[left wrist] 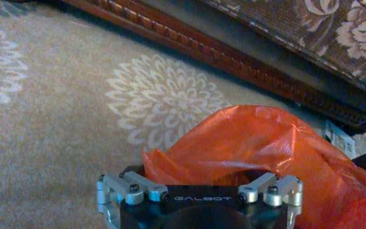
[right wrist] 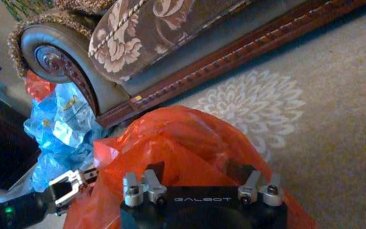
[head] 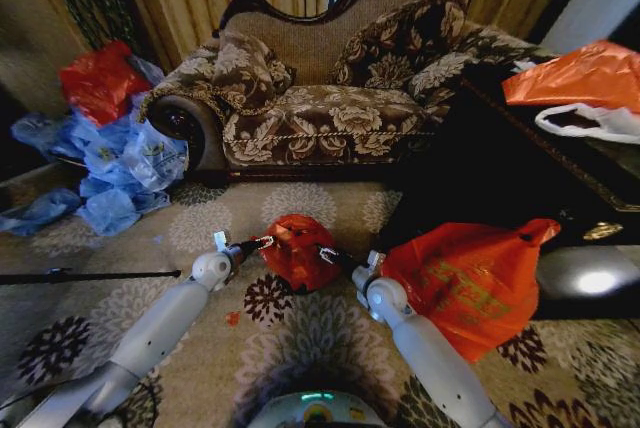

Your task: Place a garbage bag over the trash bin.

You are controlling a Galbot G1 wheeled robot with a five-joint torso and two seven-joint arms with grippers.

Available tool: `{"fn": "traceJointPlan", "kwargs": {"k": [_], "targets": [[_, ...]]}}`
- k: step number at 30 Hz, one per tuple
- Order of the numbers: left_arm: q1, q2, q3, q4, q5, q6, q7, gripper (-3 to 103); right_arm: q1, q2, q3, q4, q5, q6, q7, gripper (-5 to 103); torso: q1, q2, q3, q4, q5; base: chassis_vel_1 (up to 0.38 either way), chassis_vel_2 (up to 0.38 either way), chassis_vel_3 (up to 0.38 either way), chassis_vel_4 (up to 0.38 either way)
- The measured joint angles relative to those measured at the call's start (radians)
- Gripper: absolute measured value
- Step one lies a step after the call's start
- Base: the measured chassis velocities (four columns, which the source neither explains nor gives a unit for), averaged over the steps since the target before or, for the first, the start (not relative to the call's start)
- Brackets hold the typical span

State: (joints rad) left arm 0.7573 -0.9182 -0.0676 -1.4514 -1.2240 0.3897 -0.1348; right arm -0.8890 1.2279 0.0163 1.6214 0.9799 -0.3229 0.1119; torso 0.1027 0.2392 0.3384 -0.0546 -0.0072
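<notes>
Both grippers, left [head: 262, 243] and right [head: 328, 255], are at opposite edges of the garbage bag [head: 296, 250] on the carpet [head: 200, 223], sofa [head: 320, 98] beyond; jaws still open.

I read "GALBOT" in pale letters on the black body of the left gripper [left wrist: 199, 191] and likewise on the right gripper [right wrist: 199, 191]. The print on the larger orange bag [head: 470, 283] beside the sofa [head: 330, 98] is too faint for me to read.
</notes>
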Motion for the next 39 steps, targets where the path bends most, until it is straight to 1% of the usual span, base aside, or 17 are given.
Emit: {"fn": "traceJointPlan", "kwargs": {"k": [1, 2, 5, 7, 8, 9, 13, 14, 17, 19, 24, 26, 27, 29, 30, 32, 39], "targets": [[0.000, 0.000, 0.000, -0.001, 0.000, 0.000, 0.000, 100, 0.001, 0.000, 0.000, -0.001, -0.001, 0.000, -0.001, 65, 0.000, 0.000, 0.000, 0.0000, 0.0001, 0.000, 0.000, 0.000, 0.000], [0.000, 0.000, 0.000, -0.001, 0.000, 0.000, 0.000, 100, 0.001, 0.000, 0.000, -0.001, -0.001, 0.000, -0.001, 65, 0.000, 0.000, 0.000, 0.0000, 0.0001, 0.000, 0.000, 0.000, 0.000], [0.000, 0.000, 0.000, -0.001, -0.002, -0.001, -0.001, 100, 0.004, -0.002, -0.001, -0.002, -0.003, 0.000, -0.003, 48, 0.000, 0.000, 0.000, 0.0001, 0.0000, 0.000, 0.000, 0.000, 0.000], [0.000, 0.001, -0.001, -0.001, -0.003, -0.001, -0.001, 100, 0.004, -0.003, -0.001, -0.002, -0.003, 0.000, -0.004, 48, 0.000, 0.000, 0.000, 0.0000, 0.0001, 0.000, 0.000, 0.000, 0.000], [0.000, 0.001, -0.001, -0.001, -0.003, -0.001, -0.001, 100, 0.005, -0.003, -0.001, -0.003, -0.004, 0.000, -0.005, 42, 0.000, 0.000, 0.000, 0.0000, 0.0000, 0.000, 0.000, 0.000, 0.000], [0.000, 0.001, -0.001, -0.001, -0.003, -0.001, -0.001, 100, 0.005, -0.003, -0.001, -0.003, -0.004, 0.000, -0.005, 42, 0.000, 0.000, 0.000, 0.0000, 0.0000, 0.000, 0.000, 0.000, 0.000], [-0.001, 0.000, -0.002, -0.001, -0.005, -0.003, -0.003, 100, 0.003, -0.004, -0.002, 0.001, -0.005, 0.002, -0.008, 21, 0.000, 0.000, 0.000, 0.0000, 0.0001, 0.000, 0.000, 0.000, 0.000], [-0.001, 0.000, -0.002, -0.001, -0.005, -0.003, -0.003, 100, 0.003, -0.004, -0.002, 0.001, -0.005, 0.002, -0.008, 21, 0.000, 0.000, 0.000, 0.0000, 0.0001, 0.000, 0.000, 0.000, 0.000], [-0.003, 0.000, -0.002, -0.001, -0.005, -0.004, -0.004, 100, -0.005, -0.009, -0.001, 0.009, -0.010, 0.019, -0.037, 5, 0.000, 0.000, 0.000, 0.0001, 0.0001, 0.000, 0.000, 0.000, 0.000], [-0.004, 0.000, -0.002, -0.001, -0.006, -0.004, -0.005, 100, -0.012, -0.013, 0.000, 0.018, -0.010, 0.025, -0.053, 5, 0.000, 0.000, 0.000, 0.0001, 0.0001, 0.000, 0.000, 0.000, 0.000], [-0.016, -0.004, 0.001, 0.001, -0.014, -0.004, -0.008, 100, -0.067, -0.040, 0.003, 0.092, -0.031, 0.063, -0.136, 0, 0.000, 0.000, 0.000, 0.0001, 0.0002, 0.000, 0.000, 0.000, 0.000], [-0.024, -0.009, 0.003, 0.004, -0.030, -0.002, -0.019, 100, -0.118, -0.056, -0.002, 0.153, -0.082, 0.084, -0.174, 0, 0.000, 0.000, 0.000, 0.0000, 0.0001, 0.000, 0.000, 0.000, 0.000], [-0.024, -0.009, 0.003, 0.004, -0.030, -0.002, -0.019, 100, -0.118, -0.056, -0.002, 0.153, -0.082, 0.084, -0.174, 0, 0.000, 0.000, 0.000, 0.0000, 0.0001, 0.000, 0.000, 0.000, 0.000], [-0.027, -0.010, 0.005, 0.009, -0.036, -0.001, -0.025, 100, -0.177, -0.070, -0.016, 0.211, -0.144, 0.106, -0.221, 0, 0.000, 0.000, 0.000, -0.0001, 0.0000, 0.000, 0.000, 0.000, 0.000], [-0.027, -0.010, 0.005, 0.009, -0.036, -0.001, -0.025, 100, -0.177, -0.070, -0.016, 0.211, -0.144, 0.106, -0.221, 0, 0.000, 0.000, 0.000, -0.0001, 0.0000, 0.000, 0.000, 0.000, 0.000], [-0.027, -0.010, 0.006, 0.011, -0.038, 0.001, -0.030, 100, -0.224, -0.079, -0.036, 0.228, -0.207, 0.123, -0.267, 0, 0.000, 0.000, 0.000, 0.0000, -0.0001, 0.000, 0.000, 0.000, 0.000], [-0.024, -0.008, 0.005, 0.008, -0.041, 0.003, -0.038, 100, -0.272, -0.074, -0.085, 0.184, -0.285, 0.147, -0.302, 0, 0.000, 0.000, 0.000, 0.0001, 0.0001, 0.000, 0.000, 0.000, 0.000]]}}
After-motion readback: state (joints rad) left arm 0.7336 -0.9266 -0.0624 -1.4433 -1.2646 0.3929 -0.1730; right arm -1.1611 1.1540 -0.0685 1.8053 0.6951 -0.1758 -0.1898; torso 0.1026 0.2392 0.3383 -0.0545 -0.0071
